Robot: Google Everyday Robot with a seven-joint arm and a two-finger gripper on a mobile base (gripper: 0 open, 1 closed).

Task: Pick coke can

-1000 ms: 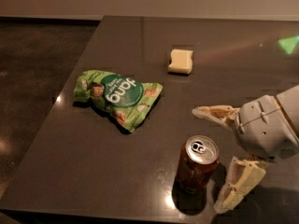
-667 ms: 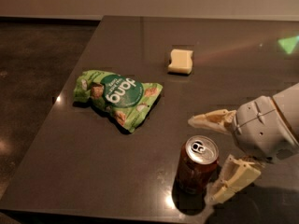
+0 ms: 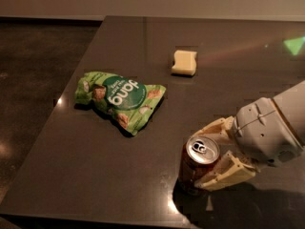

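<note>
Cam view: vs 1 s back, gripper [image 3: 198, 161] had slid in from the right and narrowed twd can width. Fingers [image 3: 228, 173] straddled the coke can [image 3: 195, 168], one behind, one in front. Looked like it was still closing, so I read it as not yet gripped, lift pending. Can stood upright on the table [image 3: 95, 175], near the front edge. Green snack bag [image 3: 119, 99] well apart to the left, sponge [image 3: 183, 62] farther back; neither in the way. Room straight up looked open; I'd avoid dragging twd the front edge.
</note>
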